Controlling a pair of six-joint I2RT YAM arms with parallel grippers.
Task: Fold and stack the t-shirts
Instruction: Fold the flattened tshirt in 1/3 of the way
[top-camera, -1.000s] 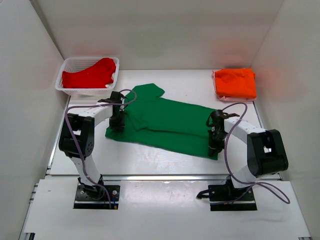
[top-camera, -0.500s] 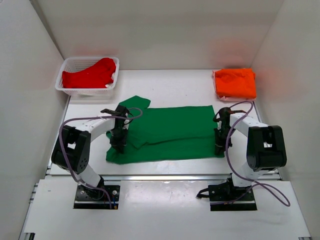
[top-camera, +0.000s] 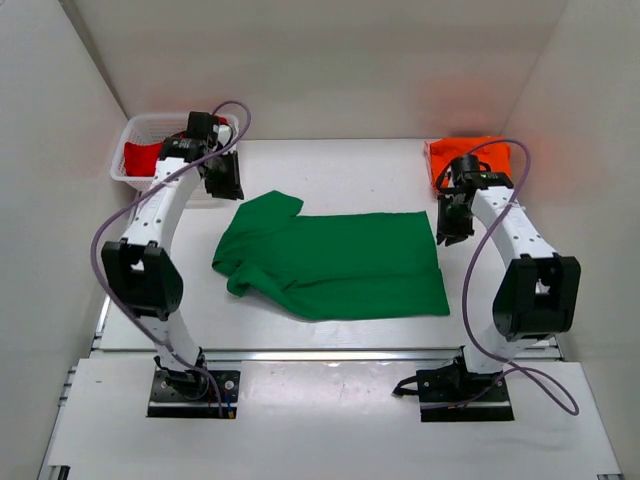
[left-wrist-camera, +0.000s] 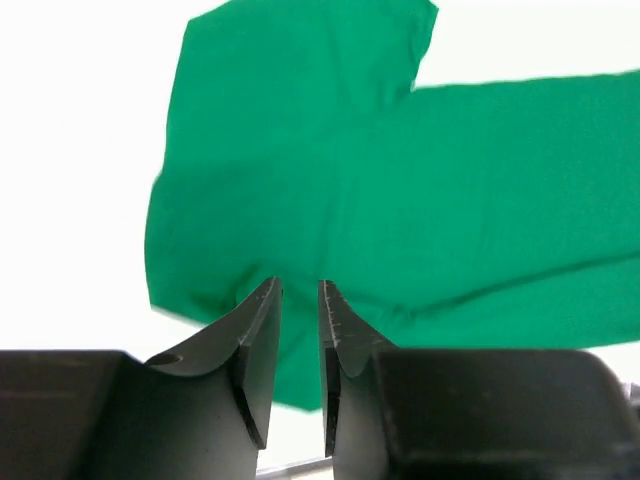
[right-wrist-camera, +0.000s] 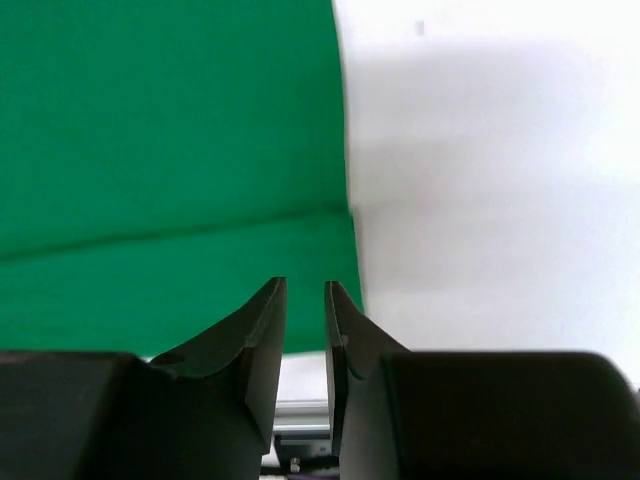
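The bright green t-shirt (top-camera: 335, 262) lies flat in the middle of the table, with one sleeve pointing far left. It fills the left wrist view (left-wrist-camera: 400, 150) and the left half of the right wrist view (right-wrist-camera: 170, 150). My left gripper (top-camera: 226, 184) hangs above the table beside the basket, jaws a narrow gap apart and empty (left-wrist-camera: 298, 285). My right gripper (top-camera: 450, 226) hangs above the shirt's far right corner, also slightly open and empty (right-wrist-camera: 304, 285). The folded orange t-shirt (top-camera: 485, 158) lies at the far right. The red t-shirt (top-camera: 143, 158) lies in the basket.
The white mesh basket (top-camera: 150, 120) stands at the far left corner, partly hidden by my left arm. White walls close in the table (top-camera: 350, 170) on three sides. The table's near edge has a metal rail (top-camera: 330, 352).
Both grippers have let go of the green shirt and have risen and moved back to the far side. The shirt has stayed in about the same place.
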